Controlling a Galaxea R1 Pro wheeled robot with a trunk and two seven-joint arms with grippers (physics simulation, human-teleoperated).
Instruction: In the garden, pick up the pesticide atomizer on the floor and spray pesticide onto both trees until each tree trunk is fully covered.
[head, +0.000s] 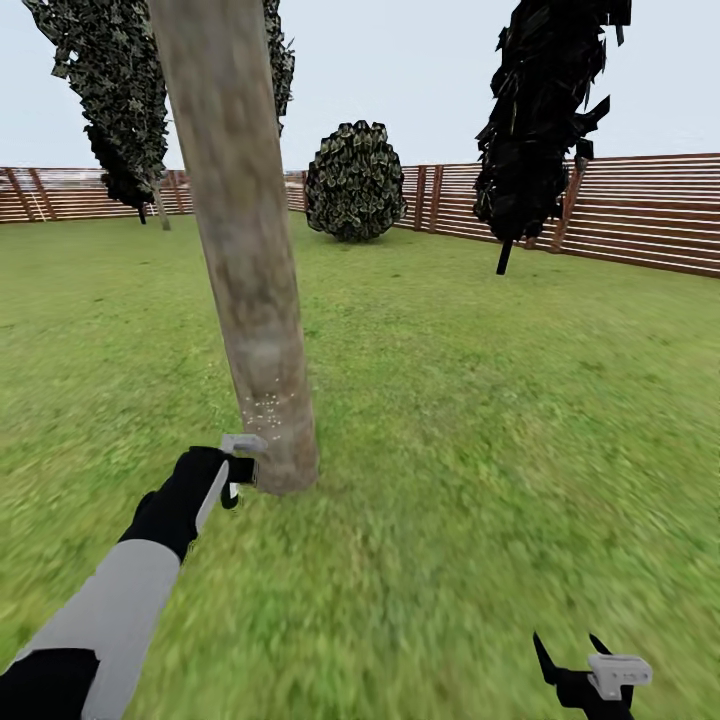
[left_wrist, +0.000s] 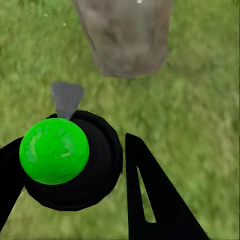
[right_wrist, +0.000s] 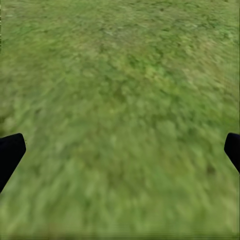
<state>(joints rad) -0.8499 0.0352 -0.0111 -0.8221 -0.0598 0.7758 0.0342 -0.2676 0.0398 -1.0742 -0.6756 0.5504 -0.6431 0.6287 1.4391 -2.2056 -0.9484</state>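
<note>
Head view: tree trunk (head: 245, 260) runs from top edge down to lower-left centre, thick straight column, mottled grey-brown bark with faint green patches, leaning slightly left at the top; fine white speckles sit on the bark low down, just above the base. Left gripper (head: 240, 470) at lower left, right beside the trunk base, black wrist and pale grey forearm sleeve behind it. Left wrist view: pesticide atomizer (left_wrist: 70, 160) sits between the fingers (left_wrist: 150, 200), round black body with glossy bright-green dome cap and a small grey wedge nozzle pointing at the trunk (left_wrist: 127, 37); black fingers flank it on both sides, closed down onto the body, so it has hold of it. Trunk base meets the grass just ahead of the nozzle, apart from it. Right gripper (head: 572, 655) at lower right corner of head view, thin black pointed fingers spread in a V with a white-grey block next to them, nothing between; right wrist view shows the two black fingertips (right_wrist: 10, 152) at opposite edges, wide apart, over blurry lawn (right_wrist: 120, 110). Background in head view: round blocky-leaved bush (head: 355, 182) centre top, second tree (head: 125, 100) upper left, dark jagged tree (head: 545, 120) upper right, brown horizontal-slat fence (head: 650, 210) across the back
</note>
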